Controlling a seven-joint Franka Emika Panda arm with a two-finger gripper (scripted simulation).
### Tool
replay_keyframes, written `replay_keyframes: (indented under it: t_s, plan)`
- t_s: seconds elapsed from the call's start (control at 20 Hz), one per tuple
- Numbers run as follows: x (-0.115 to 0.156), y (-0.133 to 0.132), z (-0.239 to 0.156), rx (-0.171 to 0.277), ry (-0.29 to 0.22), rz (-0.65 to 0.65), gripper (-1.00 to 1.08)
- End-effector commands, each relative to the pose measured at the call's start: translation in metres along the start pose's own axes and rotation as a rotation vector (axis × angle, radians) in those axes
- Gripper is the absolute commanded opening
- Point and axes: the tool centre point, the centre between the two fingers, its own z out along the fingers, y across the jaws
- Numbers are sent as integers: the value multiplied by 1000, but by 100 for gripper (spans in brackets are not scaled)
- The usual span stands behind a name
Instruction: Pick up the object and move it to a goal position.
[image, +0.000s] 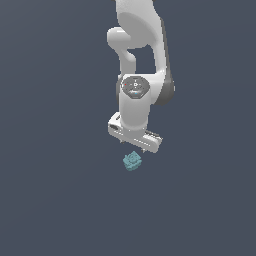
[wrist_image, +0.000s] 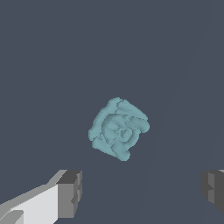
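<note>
The object (image: 132, 161) lies free below the tool (image: 134, 145); fingers (wrist_image: 70, 192) spread wide, tips cropped.

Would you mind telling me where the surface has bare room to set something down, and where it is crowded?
Nearly all of the dark floor shows bare: the wide stretches toward the exterior view's left and right of the arm, and the area in front of the teal object. The only crowded spot is at the object itself, where the open gripper hangs just above it.

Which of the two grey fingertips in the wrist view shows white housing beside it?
The fingertip nearer the picture's left edge; white housing adjoins it. The other fingertip shows only grey.
</note>
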Motion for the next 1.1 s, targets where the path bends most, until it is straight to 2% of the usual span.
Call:
replay_keyframes:
  t_s: [0.0,0.65,1.05]
  plan:
    - [3,-1,4,1,1,71,100]
    - [17,-8,26,2,8,419,100]
    - [22,-11,34,3,12,552,100]
